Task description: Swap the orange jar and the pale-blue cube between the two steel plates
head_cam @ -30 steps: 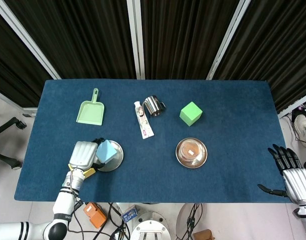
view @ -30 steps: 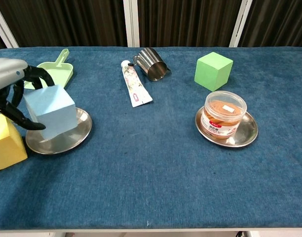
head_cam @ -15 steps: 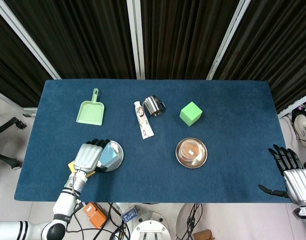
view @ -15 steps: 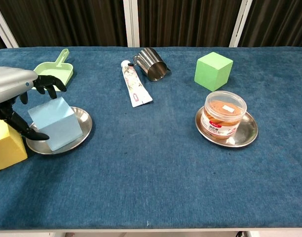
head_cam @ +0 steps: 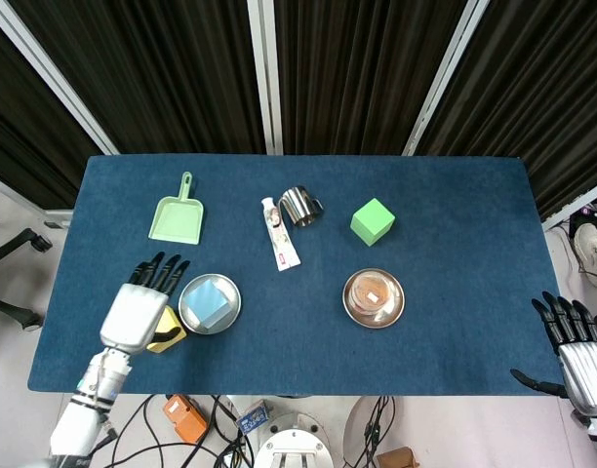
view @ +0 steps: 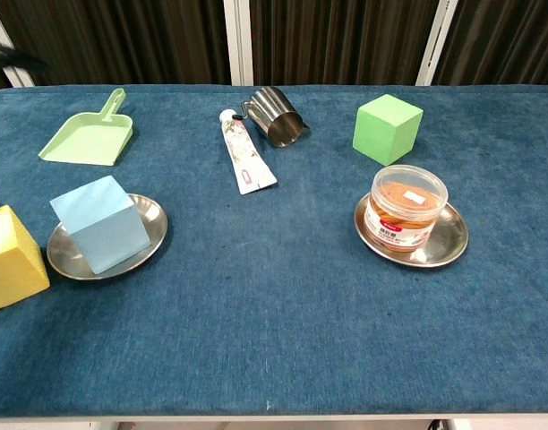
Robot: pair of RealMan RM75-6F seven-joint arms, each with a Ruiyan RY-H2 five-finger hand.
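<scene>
Left hand spread and empty, fingers fanned, raised just beside the left plate on the side away from the jar, partly covering a yellow block; out of the chest view. Cube resting in that left plate, tilted, one edge propped on the rim, touched by nothing. Jar upright in the right plate, well apart from the cube across bare blue cloth. Right hand also spread and empty, hanging off the table's near corner, well beyond the jar.

Judged by how things lie: cube just set down in the left plate by the left hand, neither hand holding anything. Both plates occupied. Left hand has just released the cube and is drawing away; tilted cube may rock when touched.

Near the jar, toward the curtain: green cube, steel cup on its side, tube, green dustpan farthest off.

Jar carries a red-and-white label and a small white sticker on the lid; wording too small to read. Tube printed with a pattern, text unreadable
</scene>
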